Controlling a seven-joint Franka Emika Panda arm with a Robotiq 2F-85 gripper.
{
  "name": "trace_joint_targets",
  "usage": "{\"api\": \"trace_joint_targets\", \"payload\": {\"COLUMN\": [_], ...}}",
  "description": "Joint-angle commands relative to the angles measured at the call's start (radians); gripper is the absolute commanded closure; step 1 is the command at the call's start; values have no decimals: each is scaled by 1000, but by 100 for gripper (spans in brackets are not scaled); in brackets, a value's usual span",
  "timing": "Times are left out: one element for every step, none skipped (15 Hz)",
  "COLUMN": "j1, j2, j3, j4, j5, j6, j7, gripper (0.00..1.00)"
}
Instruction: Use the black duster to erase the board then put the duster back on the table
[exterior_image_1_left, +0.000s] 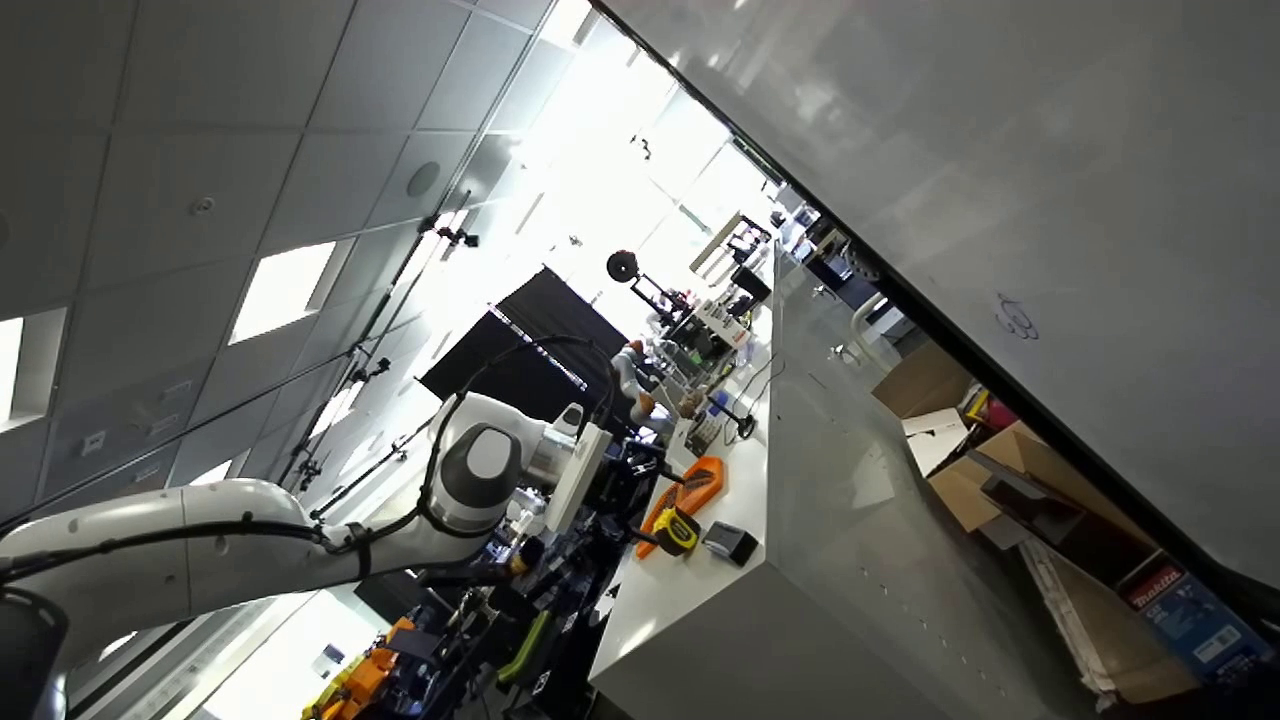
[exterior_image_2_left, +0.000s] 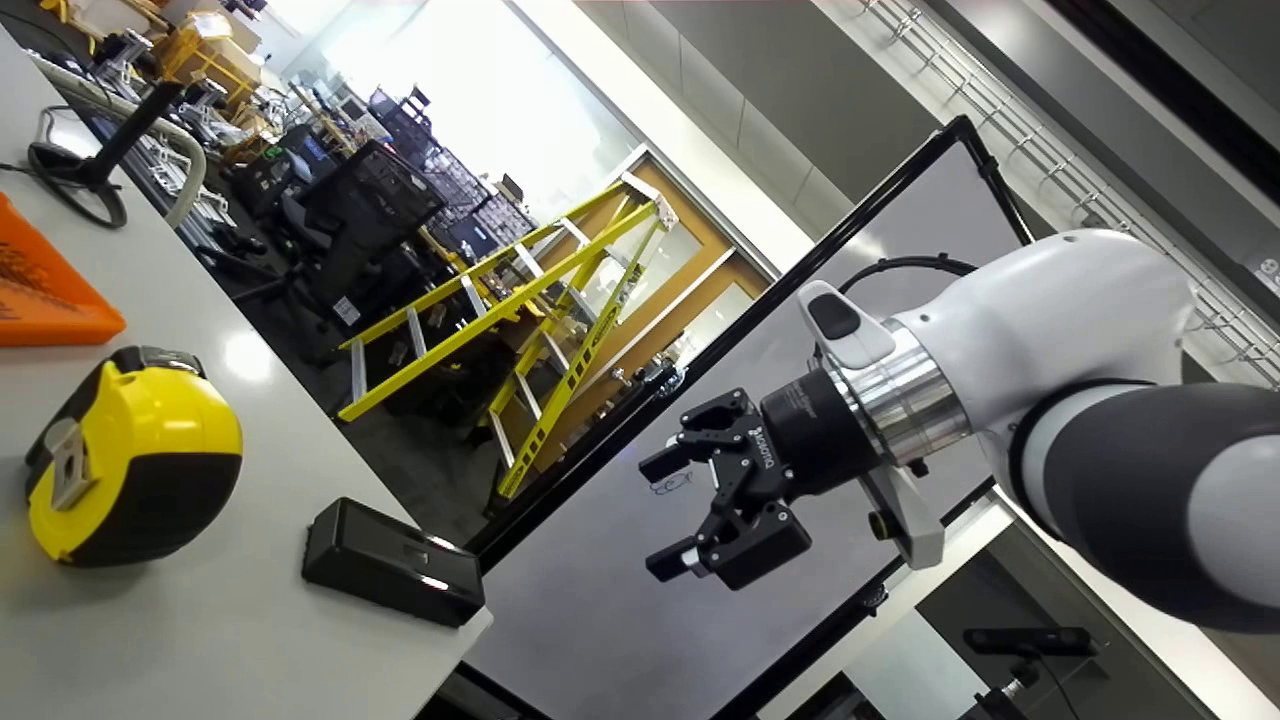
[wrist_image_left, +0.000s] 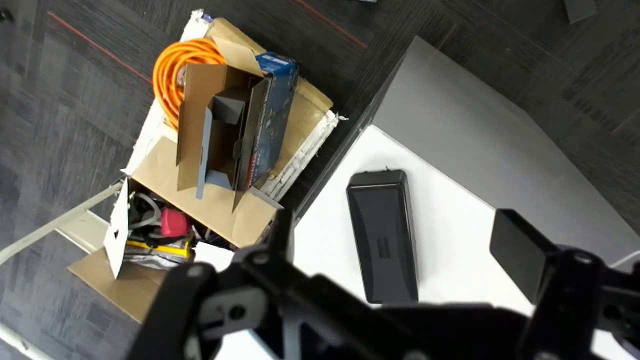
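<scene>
The black duster (wrist_image_left: 382, 235) lies flat on the white table (wrist_image_left: 450, 235) near its corner. It shows in both exterior views (exterior_image_1_left: 731, 543) (exterior_image_2_left: 395, 560). My gripper (exterior_image_2_left: 668, 512) is open and empty, held above the table and apart from the duster. In the wrist view the duster lies between the two spread fingers (wrist_image_left: 400, 245), below them; its near end meets the gripper body's edge. The board (exterior_image_1_left: 1050, 180) is a large grey-white panel beside the table and also stands behind the gripper (exterior_image_2_left: 600, 590). A small dark scribble (exterior_image_1_left: 1017, 318) is on it.
A yellow and black tape measure (exterior_image_2_left: 135, 455) and an orange object (exterior_image_2_left: 50, 290) lie on the table near the duster. A black stand (exterior_image_2_left: 100, 165) is farther along. Open cardboard boxes (wrist_image_left: 220, 130) sit on the floor beside the table. A yellow ladder (exterior_image_2_left: 520, 330) stands behind.
</scene>
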Motion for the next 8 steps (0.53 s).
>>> {"api": "trace_joint_targets", "payload": {"j1": [2,1,-3,-5,-8,-12,-15,-18], "j2": [91,112,130,149,168,184,203,221], "j3": [5,8,13,18,23,29,36,42], "j4": [53,62,71,81,91,100,113,126], "j5": [59,80,94,113,127,136,144,144], "j6": [50,56,58,60,63,63,63,62], "j7": [-97,-119,-138,-157,-172,-182,-191,-195], "gripper": [0,0,0,0,0,0,0,0]}}
